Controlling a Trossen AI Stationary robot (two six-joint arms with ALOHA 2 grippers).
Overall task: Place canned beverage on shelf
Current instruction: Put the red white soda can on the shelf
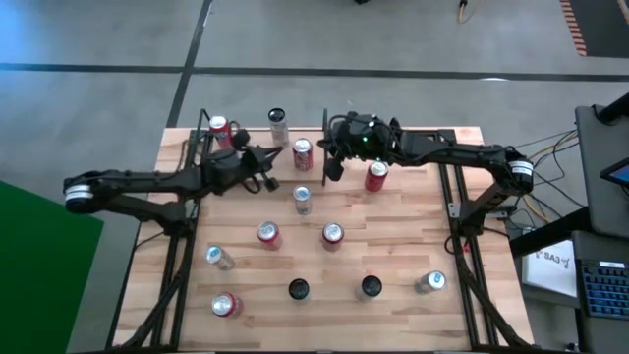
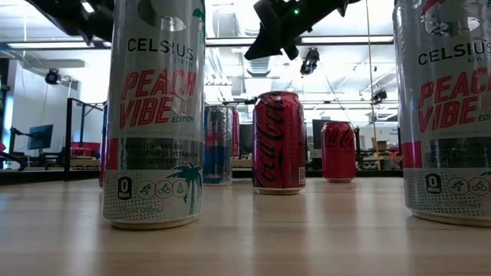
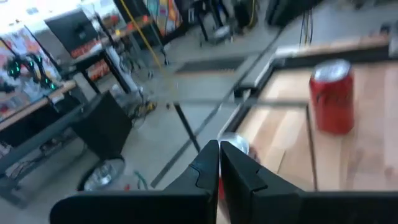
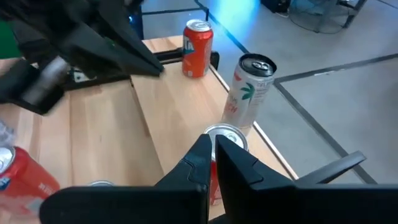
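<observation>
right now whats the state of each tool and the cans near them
left tool: shut, empty, above the shelf
right tool: shut, empty, above the shelf
red can: upright between the tools
white can: upright at the far edge
red can near right arm: upright

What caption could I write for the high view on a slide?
Two dark arms reach over a light wooden shelf scattered with upright cans, left hand and right hand shut, holding nothing.

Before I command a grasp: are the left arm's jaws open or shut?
Shut. In the left wrist view the left gripper shows its two dark fingers pressed together, nothing between them.
</observation>
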